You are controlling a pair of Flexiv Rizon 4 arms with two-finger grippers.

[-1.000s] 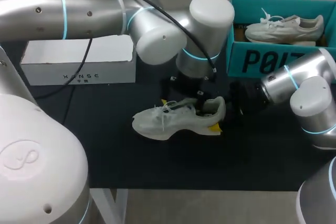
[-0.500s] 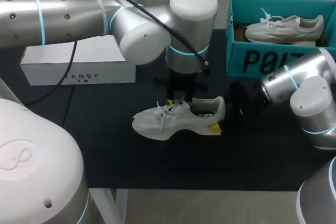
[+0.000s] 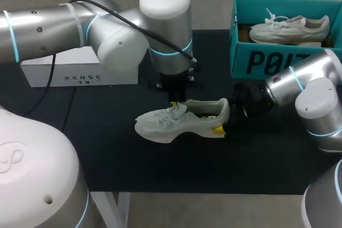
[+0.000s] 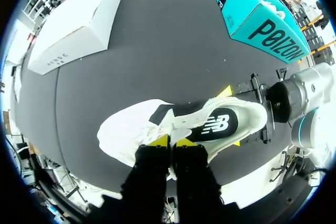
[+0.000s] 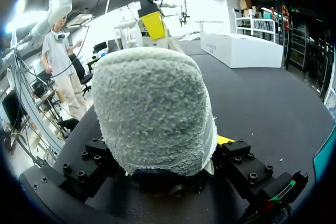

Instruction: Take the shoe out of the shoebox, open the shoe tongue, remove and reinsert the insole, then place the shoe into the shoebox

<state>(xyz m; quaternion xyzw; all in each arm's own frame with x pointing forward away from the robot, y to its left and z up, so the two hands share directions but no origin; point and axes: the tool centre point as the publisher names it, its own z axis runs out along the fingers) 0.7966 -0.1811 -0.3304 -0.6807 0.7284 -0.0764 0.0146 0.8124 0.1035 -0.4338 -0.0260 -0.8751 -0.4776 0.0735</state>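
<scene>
Head: shoe (image 3: 181,118) lies on the desk (image 3: 133,158), long axis side to side, toe to my left, heel to my right.
Left wrist: left jaws nearly together, pinching the tongue (image 4: 176,129) from above.
Right wrist: right jaws clamp the heel (image 5: 152,108) on both sides.

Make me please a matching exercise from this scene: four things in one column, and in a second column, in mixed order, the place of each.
Things:
1. loose sneaker
2. second sneaker
3. teal shoebox
4. white box

Places:
A. at the back left of the table
B. lying inside the teal shoebox
C. on the black mat, heel held by the right gripper
D. at the back right of the table, open on top

Pairs: 1-C, 2-B, 3-D, 4-A.
</scene>
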